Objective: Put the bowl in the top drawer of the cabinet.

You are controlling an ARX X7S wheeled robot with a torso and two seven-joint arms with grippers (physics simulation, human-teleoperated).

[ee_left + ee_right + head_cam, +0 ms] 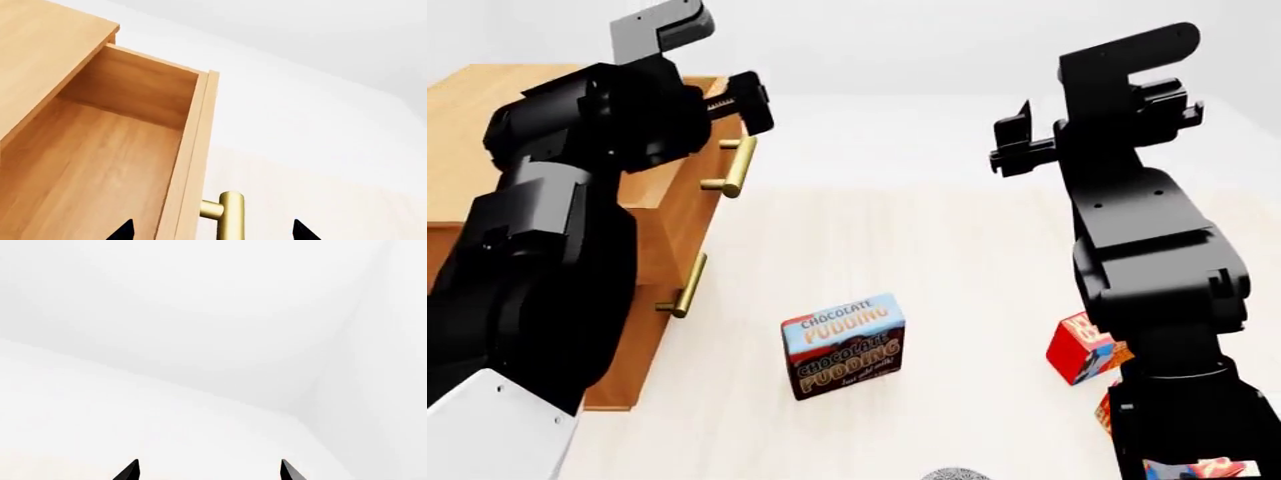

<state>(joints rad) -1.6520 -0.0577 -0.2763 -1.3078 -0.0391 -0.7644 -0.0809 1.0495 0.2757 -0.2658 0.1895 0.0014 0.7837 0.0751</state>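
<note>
Drawer: the top drawer (pixel 127 145) of the cabinet (pixel 507 110) stands pulled out, empty inside.
Left gripper (pixel 212 232): spread wide around the brass handle (pixel 230 212), gripping nothing.
Right gripper (pixel 208 471): wide apart, empty, raised.
Bowl: a speckled rim (pixel 957 473) barely shows at the head view's bottom edge.
Left to do: pick up the bowl, place it inside.

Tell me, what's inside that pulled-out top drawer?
In the left wrist view, the top drawer shows only bare wooden floor and walls; no bowl is in it. The corner under the cabinet top, and the part below the picture's edge, stay hidden.
</note>
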